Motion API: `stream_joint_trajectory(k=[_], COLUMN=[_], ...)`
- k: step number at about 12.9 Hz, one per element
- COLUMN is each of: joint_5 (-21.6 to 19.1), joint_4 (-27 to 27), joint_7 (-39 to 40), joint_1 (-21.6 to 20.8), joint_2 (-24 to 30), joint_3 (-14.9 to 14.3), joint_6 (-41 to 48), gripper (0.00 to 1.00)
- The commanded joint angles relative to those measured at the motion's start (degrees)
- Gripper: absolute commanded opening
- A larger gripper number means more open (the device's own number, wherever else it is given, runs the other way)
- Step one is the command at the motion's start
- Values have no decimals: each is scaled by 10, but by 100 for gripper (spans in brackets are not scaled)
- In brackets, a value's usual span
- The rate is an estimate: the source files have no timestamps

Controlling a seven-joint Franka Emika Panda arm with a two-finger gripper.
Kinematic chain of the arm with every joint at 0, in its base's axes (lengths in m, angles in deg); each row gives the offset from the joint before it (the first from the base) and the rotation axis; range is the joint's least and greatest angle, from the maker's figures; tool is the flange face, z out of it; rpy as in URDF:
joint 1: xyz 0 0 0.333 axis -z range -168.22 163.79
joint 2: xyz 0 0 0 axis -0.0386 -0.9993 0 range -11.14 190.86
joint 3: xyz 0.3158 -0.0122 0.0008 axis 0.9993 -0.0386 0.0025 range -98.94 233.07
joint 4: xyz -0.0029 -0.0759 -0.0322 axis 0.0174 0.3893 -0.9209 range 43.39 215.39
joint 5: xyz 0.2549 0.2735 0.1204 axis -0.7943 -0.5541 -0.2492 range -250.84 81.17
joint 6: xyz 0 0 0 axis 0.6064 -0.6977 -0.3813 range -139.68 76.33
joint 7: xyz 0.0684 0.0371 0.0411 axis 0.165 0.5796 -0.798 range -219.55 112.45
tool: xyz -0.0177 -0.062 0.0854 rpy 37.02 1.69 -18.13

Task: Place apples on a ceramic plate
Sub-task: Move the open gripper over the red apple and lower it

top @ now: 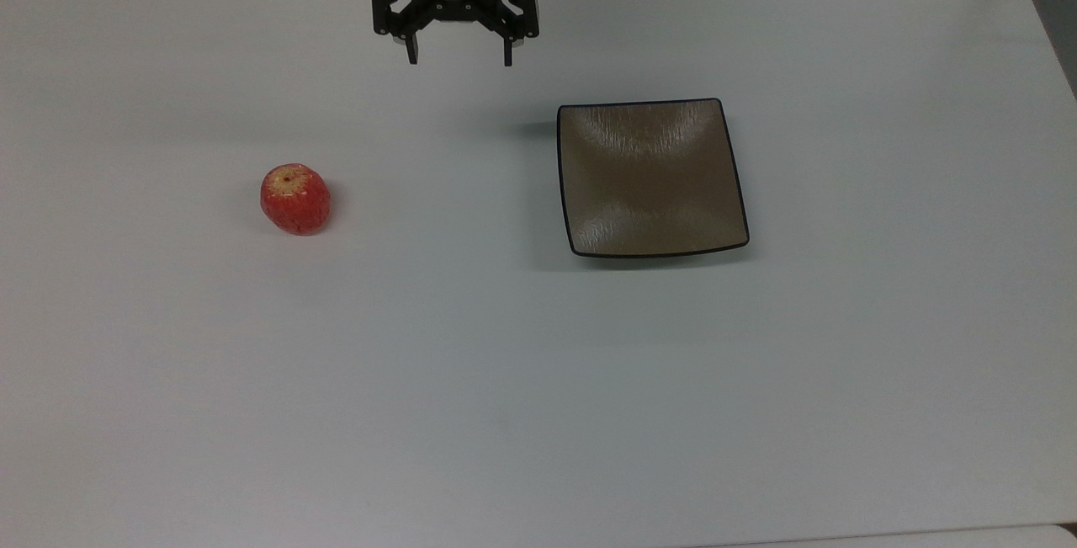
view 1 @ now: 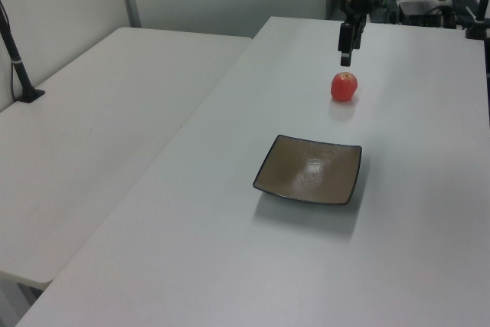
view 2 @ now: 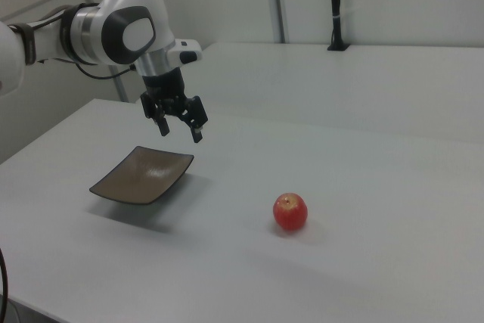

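In the top view, the small round red apple with speckled skin and a pale stem patch (top: 294, 199) sits on the white table (top: 505, 380), well apart from the square glossy brown ceramic plate with a thin dark rim (top: 653, 178), which is bare. The black two-finger gripper (top: 458, 55) hangs above the table's far edge, between the two, its fingers spread wide and holding nothing.

In the left view, the gripper (view 1: 346, 57) hovers high up, showing just above the apple (view 1: 344, 86) in the picture, clear of it; the plate (view 1: 308, 169) lies nearer the camera.

In the right view, the spread fingers (view 2: 197, 135) touch nothing. Being round, the apple (view 2: 290, 212) could likely roll away if one finger nudges it before the other closes; an off-centre pinch might squeeze it out.
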Motion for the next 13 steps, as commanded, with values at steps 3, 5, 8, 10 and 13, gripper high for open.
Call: stream_joint_trajectory(k=[3,5,8,10,13], joint_5=[-6,-7,-2,2,5], joint_4=[18,18,17,18,18], joint_7=[0,0,0,6,30], joint_1=[0,1,4,11,20], joint_2=[9,9,7,5,1], joint_3=[0,0,-1,-9,-36], joint_6=[1,1,-2,-2,-10], gripper=[100,100,100,100,100])
